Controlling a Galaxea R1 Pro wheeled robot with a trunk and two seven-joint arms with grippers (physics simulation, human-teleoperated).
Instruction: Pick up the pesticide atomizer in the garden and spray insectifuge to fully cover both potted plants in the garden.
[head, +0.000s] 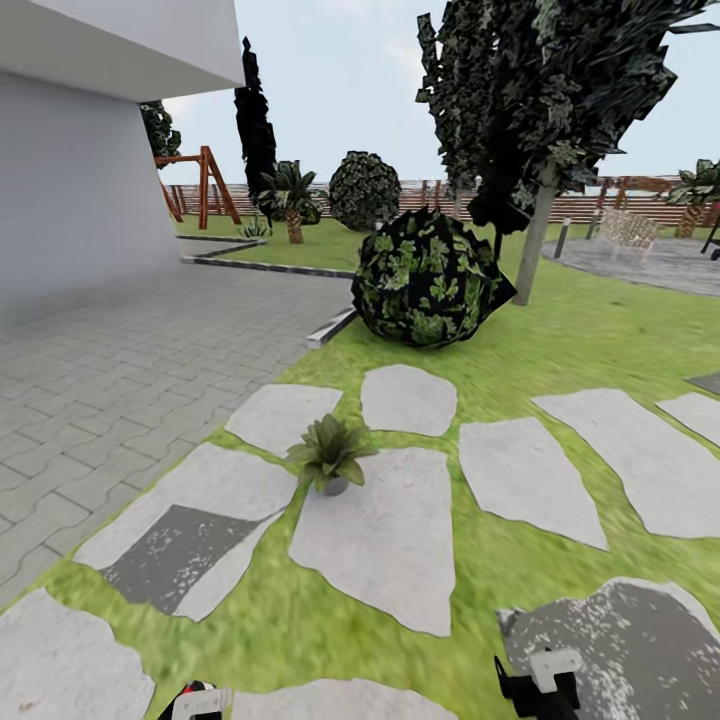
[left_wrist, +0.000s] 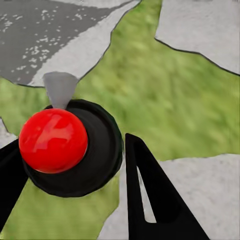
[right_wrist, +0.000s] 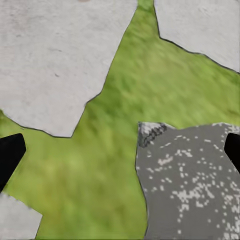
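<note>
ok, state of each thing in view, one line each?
left claw: shut on a round black object with a red ball top
right claw: open, empty, over grass and stones
potted plant: upright on a stepping stone, untouched

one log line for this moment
left pincer: shut on red-topped sprayer | right pincer: open | potted plant: ahead on stepping stone

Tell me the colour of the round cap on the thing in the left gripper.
Bright glossy red cap, on a black round body, seen best in the left wrist view.
</note>
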